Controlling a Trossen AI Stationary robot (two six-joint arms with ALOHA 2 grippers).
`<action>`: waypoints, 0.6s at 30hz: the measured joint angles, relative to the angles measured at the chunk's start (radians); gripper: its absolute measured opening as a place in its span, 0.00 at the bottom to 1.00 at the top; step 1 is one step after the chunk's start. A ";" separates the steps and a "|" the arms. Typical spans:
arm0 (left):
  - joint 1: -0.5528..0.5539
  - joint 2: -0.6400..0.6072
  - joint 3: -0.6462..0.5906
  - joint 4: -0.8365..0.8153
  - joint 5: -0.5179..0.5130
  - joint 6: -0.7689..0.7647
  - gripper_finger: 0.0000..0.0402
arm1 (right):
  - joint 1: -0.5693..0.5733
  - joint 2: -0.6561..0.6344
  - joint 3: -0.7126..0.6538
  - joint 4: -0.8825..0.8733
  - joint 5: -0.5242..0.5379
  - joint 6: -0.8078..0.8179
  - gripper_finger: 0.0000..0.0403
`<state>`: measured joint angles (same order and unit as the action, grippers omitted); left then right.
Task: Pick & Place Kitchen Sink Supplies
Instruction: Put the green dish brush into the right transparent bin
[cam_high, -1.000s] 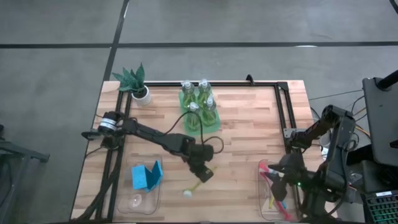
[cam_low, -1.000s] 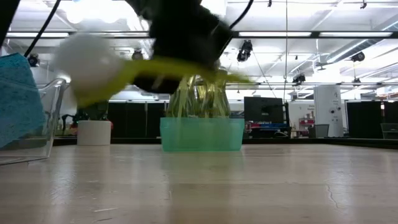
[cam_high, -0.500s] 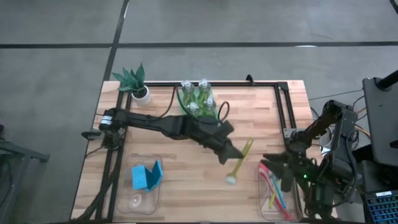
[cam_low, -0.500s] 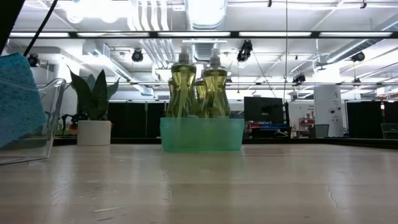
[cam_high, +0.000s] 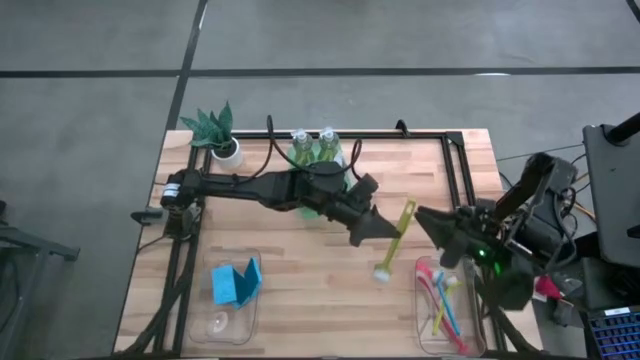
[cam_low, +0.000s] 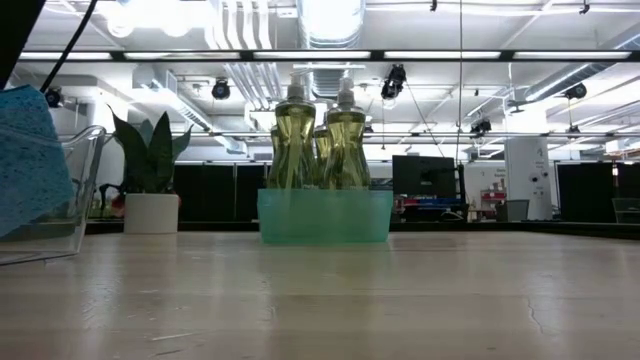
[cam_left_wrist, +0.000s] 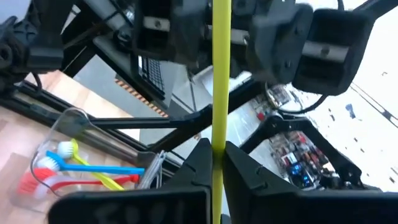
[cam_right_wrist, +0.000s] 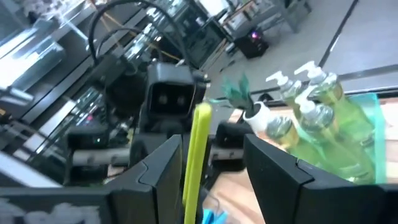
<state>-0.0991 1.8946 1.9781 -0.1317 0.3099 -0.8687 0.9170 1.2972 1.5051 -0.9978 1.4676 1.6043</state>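
**Handover of yellow brush mid-desk, most supplies already sorted**

Left gripper (cam_high: 385, 229) is out over the middle of the desk (cam_high: 400, 170), jaws shut on the handle of the yellow brush (cam_high: 396, 243). The brush hangs above the desk, white head toward the front edge, handle end pointing at the right arm. Left wrist view shows the handle pinched tight between the two fingers.

Right gripper (cam_high: 428, 220) sits just beside the handle's far end, jaws about half open. Right wrist view shows the handle lying between its fingers with gaps on both sides, so no grip yet. Looks like a hand-off in progress, the right side not closed.

Done so far, by how things lie:
- bottles (cam_high: 318, 150) stand in the green tray (cam_high: 312, 200) at the back of the desk, near the plant (cam_high: 216, 130)
- blue sponges (cam_high: 236, 281) in the front-left bin (cam_high: 220, 320)
- red, blue and yellow brushes (cam_high: 440, 300) already in the front-right bin (cam_high: 438, 340)

Left to do: right jaws close on the handle, left lets go, brush goes into the front-right bin with the others. No other loose supplies seen on the desk, so this is likely the last item.
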 joint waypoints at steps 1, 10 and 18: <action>0.001 0.000 0.000 0.001 0.005 0.007 0.03 | -0.020 -0.004 0.000 0.024 -0.005 -0.027 0.42; 0.034 0.000 0.000 0.007 0.087 0.047 0.05 | -0.132 -0.007 0.000 0.126 -0.123 -0.172 0.35; 0.083 0.002 -0.002 0.009 0.148 0.068 0.03 | -0.153 -0.008 0.002 0.159 -0.159 -0.218 0.05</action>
<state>-0.0159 1.8961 1.9759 -0.1229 0.4576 -0.8004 0.7635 1.2888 1.5070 -0.8385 1.3090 1.3861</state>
